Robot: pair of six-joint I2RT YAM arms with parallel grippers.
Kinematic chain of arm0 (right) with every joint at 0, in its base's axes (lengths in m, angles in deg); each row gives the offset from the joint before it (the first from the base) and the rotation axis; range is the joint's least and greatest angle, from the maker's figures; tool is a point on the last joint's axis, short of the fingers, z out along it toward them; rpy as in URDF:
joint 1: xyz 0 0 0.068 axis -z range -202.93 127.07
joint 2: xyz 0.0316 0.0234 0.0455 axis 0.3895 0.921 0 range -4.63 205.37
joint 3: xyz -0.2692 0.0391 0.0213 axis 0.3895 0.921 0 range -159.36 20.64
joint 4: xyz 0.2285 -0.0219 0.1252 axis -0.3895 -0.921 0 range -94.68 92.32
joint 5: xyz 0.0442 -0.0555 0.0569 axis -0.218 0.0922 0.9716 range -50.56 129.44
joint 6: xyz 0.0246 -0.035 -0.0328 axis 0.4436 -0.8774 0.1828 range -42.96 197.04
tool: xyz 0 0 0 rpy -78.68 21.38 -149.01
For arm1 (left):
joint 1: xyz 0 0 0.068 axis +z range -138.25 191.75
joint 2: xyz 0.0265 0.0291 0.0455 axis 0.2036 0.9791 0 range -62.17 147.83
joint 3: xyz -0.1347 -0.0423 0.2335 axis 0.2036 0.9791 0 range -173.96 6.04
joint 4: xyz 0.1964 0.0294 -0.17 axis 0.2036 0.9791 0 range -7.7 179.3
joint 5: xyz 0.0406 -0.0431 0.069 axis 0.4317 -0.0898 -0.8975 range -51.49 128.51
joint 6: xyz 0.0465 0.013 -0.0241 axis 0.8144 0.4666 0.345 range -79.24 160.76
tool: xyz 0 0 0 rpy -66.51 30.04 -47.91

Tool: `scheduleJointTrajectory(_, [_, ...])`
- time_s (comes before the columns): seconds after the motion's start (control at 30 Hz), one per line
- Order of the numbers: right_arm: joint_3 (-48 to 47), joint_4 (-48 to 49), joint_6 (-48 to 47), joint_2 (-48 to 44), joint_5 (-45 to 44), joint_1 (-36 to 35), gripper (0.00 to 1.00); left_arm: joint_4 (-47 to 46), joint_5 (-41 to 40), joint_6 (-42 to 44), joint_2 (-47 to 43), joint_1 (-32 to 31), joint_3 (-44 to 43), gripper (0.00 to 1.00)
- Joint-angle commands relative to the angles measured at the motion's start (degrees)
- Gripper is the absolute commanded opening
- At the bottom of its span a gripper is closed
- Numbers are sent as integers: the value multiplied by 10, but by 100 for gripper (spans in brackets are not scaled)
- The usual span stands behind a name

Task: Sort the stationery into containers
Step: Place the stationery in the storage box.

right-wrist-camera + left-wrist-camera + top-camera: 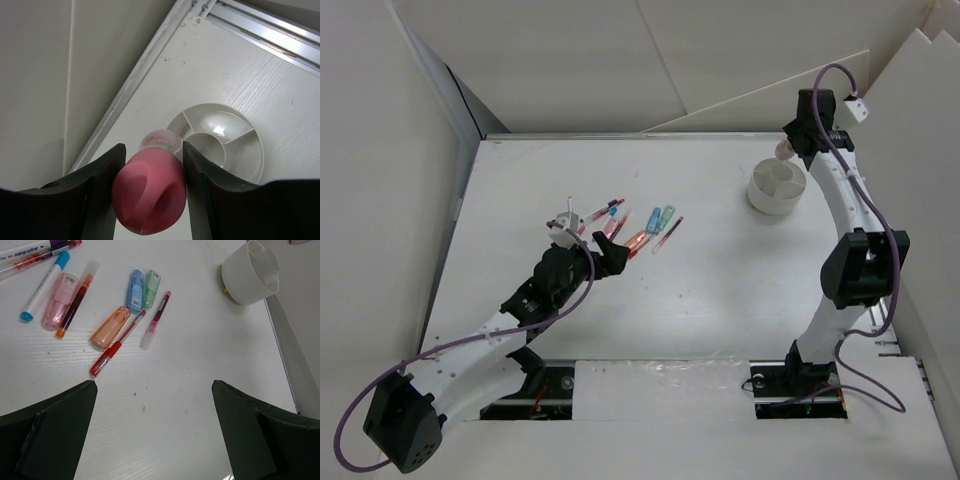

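Pink and rounded, with a clear cap at its far end, an eraser-like piece point(150, 200) sits clamped between the two dark fingers of the right pincer point(152, 150), filling the lower middle of the right wrist view. Just beyond it, right of centre, is the white cup point(252, 165) (low and round, with a small round well in the middle and dividers running out to the rim). The piece's clear end overlaps the cup's left rim in that view; whether the two touch I cannot tell. In the top view the cup stands at the upper right of the counter point(720, 300), with the right pincer over its far edge.

The left pincer point(153, 385) hangs low in the left wrist view, fingers wide apart and nothing between them. The other stationery lies flat on the counter in the upper left of that view:

- a blue-capped marker point(42, 287) beside a pink case point(60, 300)
- an orange-tipped pen point(75, 302) lying along the pink case
- an orange case point(110, 327) with a red pen point(117, 345) against its right side
- a blue case point(135, 290) and a green case point(150, 289) side by side
- a thin pink pen point(156, 320) just right of the green case

Two more pens cross the top left corner, partly cut off. The cup shows at the upper right there, well apart from the cluster.
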Motion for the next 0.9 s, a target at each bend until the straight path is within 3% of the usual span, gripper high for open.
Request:
scheduleJointTrajectory(0.0, [-42, -22, -17, 20, 5, 2, 29, -35, 5, 19, 5, 0, -1, 100])
scheduleJointTrajectory(0.27, [-46, -27, -28, 52, 3, 7, 28, -29, 0, 24, 53, 0, -18, 98])
scheduleJointTrajectory(0.43, [12, -7, -28, 36, -3, 7, 28, -19, -6, 24, 72, 0, -24, 93])
scheduleJointTrajectory(0.87, [47, -8, -28, 1, -8, 7, 28, 9, -11, 24, 61, 0, -35, 88])
